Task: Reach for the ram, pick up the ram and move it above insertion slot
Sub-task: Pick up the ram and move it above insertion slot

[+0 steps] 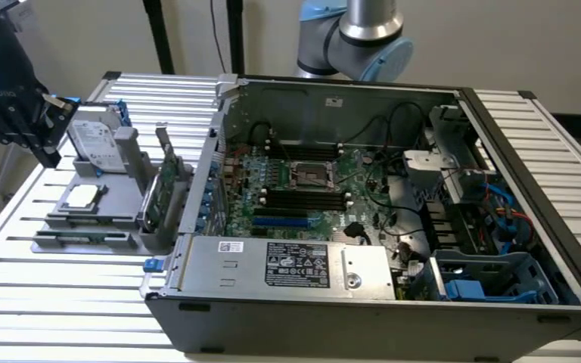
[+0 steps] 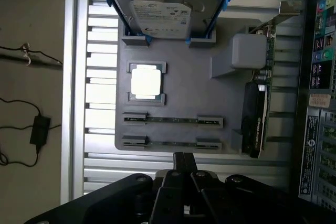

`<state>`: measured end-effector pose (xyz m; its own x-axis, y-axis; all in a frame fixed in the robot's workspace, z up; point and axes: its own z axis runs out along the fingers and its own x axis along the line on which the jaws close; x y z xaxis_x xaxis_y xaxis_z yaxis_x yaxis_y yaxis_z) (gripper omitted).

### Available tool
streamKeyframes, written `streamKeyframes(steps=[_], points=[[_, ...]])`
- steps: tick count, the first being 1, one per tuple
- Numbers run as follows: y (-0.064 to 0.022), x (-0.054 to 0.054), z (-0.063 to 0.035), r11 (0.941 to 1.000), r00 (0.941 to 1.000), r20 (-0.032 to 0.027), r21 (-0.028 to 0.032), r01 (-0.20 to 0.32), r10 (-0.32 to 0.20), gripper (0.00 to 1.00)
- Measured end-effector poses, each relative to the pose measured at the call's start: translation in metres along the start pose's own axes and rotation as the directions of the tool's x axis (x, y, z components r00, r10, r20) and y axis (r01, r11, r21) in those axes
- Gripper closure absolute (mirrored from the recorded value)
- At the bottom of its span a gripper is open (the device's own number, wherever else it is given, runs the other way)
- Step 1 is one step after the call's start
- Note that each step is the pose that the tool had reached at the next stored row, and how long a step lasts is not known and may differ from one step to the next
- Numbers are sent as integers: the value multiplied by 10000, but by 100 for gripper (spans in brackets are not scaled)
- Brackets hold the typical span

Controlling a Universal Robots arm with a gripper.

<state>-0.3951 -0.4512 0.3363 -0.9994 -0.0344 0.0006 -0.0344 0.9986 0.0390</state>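
Exterior view
- Gripper (image 1: 40, 145): dark, at the exterior view's left edge, raised beside the hard drive.
- Table (image 1: 69, 302): slatted metal, carrying everything listed.
- Tray (image 1: 119, 243): grey holder, to the exterior view's left of the computer case.
- Hard drive (image 1: 94, 140): silver with blue tabs, upright at the tray's back.
- Processor chip (image 1: 82, 195): flat in a tray recess.
- Expansion card (image 1: 167, 189): green, on edge, between the other tray parts and the case.
- Computer case (image 1: 371, 318): open, main board showing.

Wrist view
- Gripper (image 2: 182, 157): fingers pressed together, holding nothing, over the table slats just off the tray's edge.
- Ram (image 2: 170, 143): thin stick on edge in the tray's long holder nearest the fingertips, not touched.
- Second stick (image 2: 173, 121): in the parallel holder, between the ram and the processor chip.
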Motion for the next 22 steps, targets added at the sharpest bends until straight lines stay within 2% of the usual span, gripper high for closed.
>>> streamKeyframes(steps=[4,7,11,14,17,22], points=[[0,0,0,10000,10000,-2,1,37,-37,89],[0,1,0,9985,9985,-21,0,547,-547,89],[0,0,0,9918,9918,-49,-2,1279,-1279,89],[0,0,0,9834,9833,-71,-5,1817,-1817,89],[0,0,0,9720,9720,-92,-9,2348,-2348,89],[0,0,0,9470,9470,-125,-18,3211,-3211,89]])
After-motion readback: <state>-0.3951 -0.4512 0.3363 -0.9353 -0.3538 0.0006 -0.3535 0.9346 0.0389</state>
